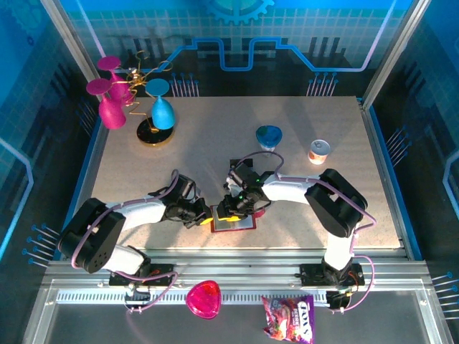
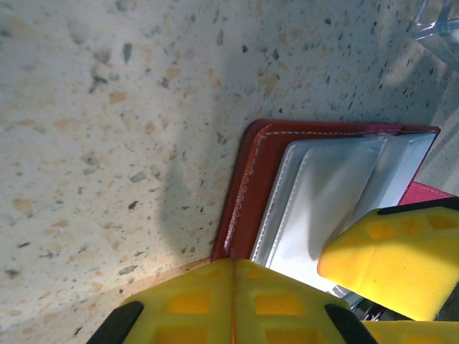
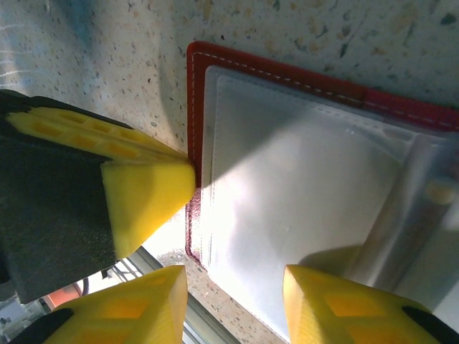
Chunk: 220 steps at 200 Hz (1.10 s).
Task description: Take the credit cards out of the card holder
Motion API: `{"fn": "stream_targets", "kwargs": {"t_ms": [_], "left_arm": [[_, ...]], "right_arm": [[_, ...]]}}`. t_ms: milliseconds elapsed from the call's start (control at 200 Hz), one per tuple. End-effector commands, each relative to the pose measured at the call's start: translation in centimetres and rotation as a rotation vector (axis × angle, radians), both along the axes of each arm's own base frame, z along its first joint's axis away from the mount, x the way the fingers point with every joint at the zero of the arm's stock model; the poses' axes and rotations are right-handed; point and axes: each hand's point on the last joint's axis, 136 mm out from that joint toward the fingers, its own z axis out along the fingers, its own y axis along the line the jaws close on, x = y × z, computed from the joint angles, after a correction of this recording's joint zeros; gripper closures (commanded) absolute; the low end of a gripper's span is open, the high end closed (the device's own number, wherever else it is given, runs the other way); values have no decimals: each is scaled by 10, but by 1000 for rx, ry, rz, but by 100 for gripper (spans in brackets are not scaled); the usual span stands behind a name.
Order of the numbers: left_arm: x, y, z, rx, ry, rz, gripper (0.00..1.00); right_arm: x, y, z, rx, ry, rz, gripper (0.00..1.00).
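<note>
Card holder, one, lies open; left end effector together, right end effector seemingly apart.

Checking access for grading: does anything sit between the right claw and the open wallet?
Nothing visible does. The right claw hangs open directly over the wallet and its clear pockets; the shut left claw sits at its side edge, not between them.

Robot test cell, probably a lab. Speckled table closed in by blue circuit-print walls at 12 o'clock. Aluminium rail at 6 o'clock carries two robot arms.
</note>
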Motion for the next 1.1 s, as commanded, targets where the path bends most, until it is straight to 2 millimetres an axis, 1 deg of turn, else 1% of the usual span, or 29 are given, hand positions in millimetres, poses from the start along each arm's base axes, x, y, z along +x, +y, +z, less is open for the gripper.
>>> {"fn": "stream_targets", "kwargs": {"t_ms": [0, 215, 455, 685, 956, 1046, 1096], "left_arm": [[-12, 3, -11, 25, 31, -31, 94], [-13, 4, -13, 33, 38, -35, 94], [-14, 6, -16, 43, 42, -33, 94], [-14, 6, -16, 48, 47, -33, 94], [-6, 4, -3, 49, 24, -32, 94], [-3, 2, 4, 41, 13, -29, 93], [-1, 0, 9, 31, 7, -28, 90]], "right_arm": [[-3, 1, -5, -42, 9, 5, 59], [-3, -10, -7, -94, -5, 0, 58], [-2, -14, -6, -100, -14, -9, 58], [1, -15, -3, -64, -15, -32, 58], [2, -16, -5, -11, 4, -59, 58], [3, -16, -5, 10, 6, -69, 58], [3, -16, -5, 19, 8, -73, 58]]}}
